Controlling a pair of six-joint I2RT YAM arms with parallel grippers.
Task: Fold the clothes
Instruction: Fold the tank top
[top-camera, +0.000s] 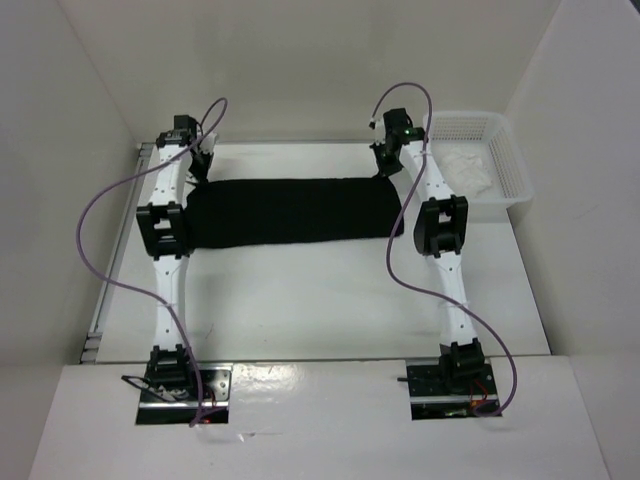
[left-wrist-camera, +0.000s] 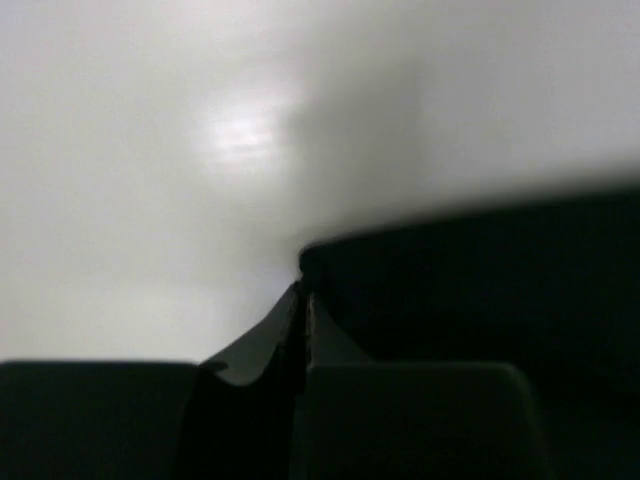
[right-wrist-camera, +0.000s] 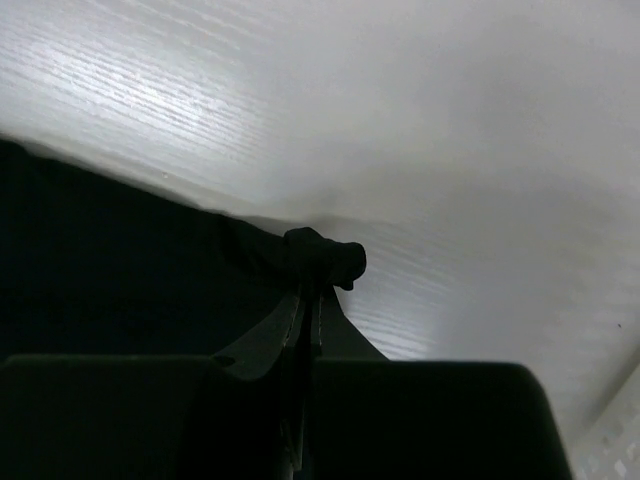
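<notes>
Currently left fingers (left-wrist-camera: 420, 420) and right fingers (right-wrist-camera: 420, 420) pinch T-shirt (top-camera: 295, 212) corners.

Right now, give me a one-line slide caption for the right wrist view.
Right gripper shut on a bunched corner of the soft black T-shirt lying on the white table.

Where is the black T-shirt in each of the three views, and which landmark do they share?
Top external: the black T-shirt lies as a wide band across the far middle.
Left wrist: the T-shirt fills the lower right, one corner in the shut left gripper.
Right wrist: the T-shirt fills the lower left, a bunched corner in the shut right gripper.
Shared landmark: the white table top.
</notes>
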